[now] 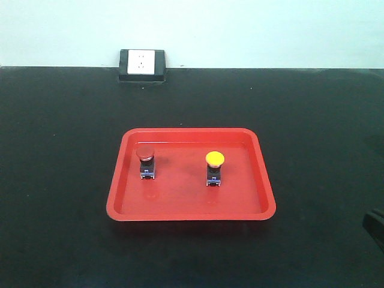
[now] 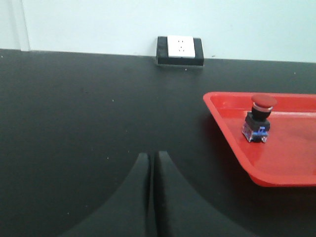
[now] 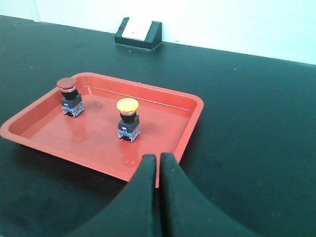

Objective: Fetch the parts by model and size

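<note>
Ahead of my right gripper (image 3: 158, 163), fingers together: yellow switch (image 3: 127, 118) upright in red tray (image 3: 190, 126) | red switch (image 2: 259, 118) right of closed left gripper (image 2: 152, 163) | I'd open wide, descend squarely.

Even, bright overhead lighting; soft glare on the glossy red tray (image 3: 185, 126); faint shadows on the matte black desk (image 1: 60, 180); slight overall softness.
</note>
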Robot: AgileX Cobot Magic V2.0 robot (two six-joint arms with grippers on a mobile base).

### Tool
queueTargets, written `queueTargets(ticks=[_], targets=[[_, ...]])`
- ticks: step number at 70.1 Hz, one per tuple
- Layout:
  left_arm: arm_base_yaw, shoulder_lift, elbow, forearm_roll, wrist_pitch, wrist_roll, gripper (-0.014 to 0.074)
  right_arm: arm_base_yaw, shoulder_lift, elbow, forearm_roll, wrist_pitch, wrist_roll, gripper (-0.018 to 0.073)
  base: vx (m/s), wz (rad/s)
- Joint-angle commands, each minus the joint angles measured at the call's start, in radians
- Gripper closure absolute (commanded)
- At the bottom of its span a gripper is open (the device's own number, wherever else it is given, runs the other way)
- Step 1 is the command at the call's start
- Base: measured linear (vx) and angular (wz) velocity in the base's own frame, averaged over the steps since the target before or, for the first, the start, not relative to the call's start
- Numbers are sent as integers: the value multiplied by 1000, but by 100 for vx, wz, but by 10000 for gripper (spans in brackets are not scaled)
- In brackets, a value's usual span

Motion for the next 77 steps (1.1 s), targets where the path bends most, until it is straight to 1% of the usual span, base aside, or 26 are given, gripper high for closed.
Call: queueTargets(ticks=[1,77], targets=[[3,-13,9,32,-91,2,601,-5,8,-28,-19,-74,-5,566,0,0],[3,-12,9,26,-101,2,601,-5,8,-28,-19,-73,-5,566,0,0]])
